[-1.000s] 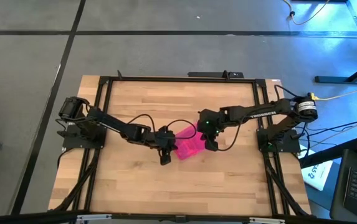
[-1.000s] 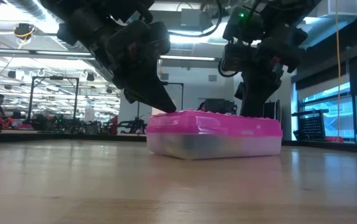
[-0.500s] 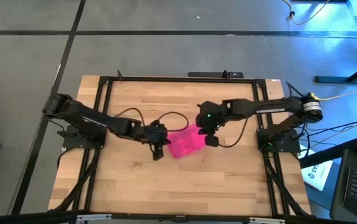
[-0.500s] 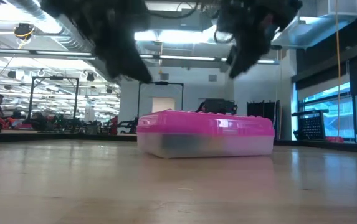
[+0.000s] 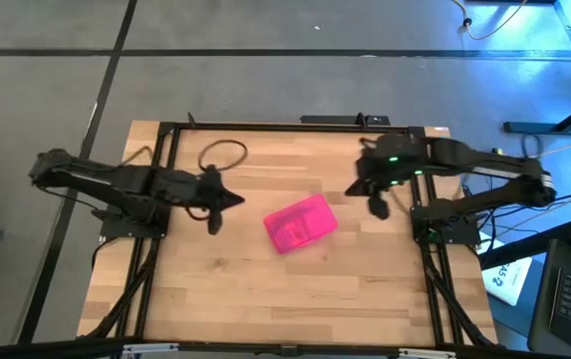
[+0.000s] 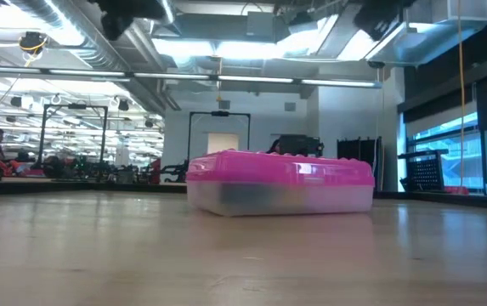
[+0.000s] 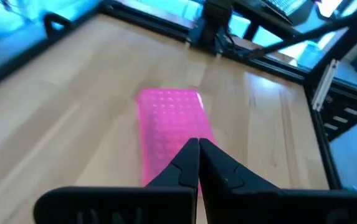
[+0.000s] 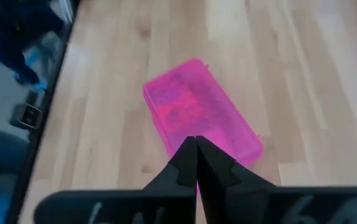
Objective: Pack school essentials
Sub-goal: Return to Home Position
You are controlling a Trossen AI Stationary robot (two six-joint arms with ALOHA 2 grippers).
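The clear rectangular case with the pink perforated lid [image 5: 301, 223] lies flat on its base at the table's middle, its lid on. It also shows in the low view as the case [image 6: 281, 183]. Something dark shows through its clear wall, but I cannot make out any stationery, and none lies on the table. My left gripper [image 5: 233, 201] hangs shut above the table to the left of the case, apart from it. Its shut fingers [image 7: 198, 144] point toward the case [image 7: 169, 124]. My right gripper [image 5: 376, 208] hangs shut to the right of the case [image 8: 197, 118].
A black frame [image 5: 285, 127] runs along the table's far edge and down both sides. A cable loop [image 5: 223, 155] hangs over the far left part. Bare wood [image 5: 285, 294] lies between the case and the near edge.
Both grippers have left the case's two ends and risen. The left one has drawn back toward the table's left edge, the right one toward the right edge. The case shifted slightly to the left early on, then lay still.
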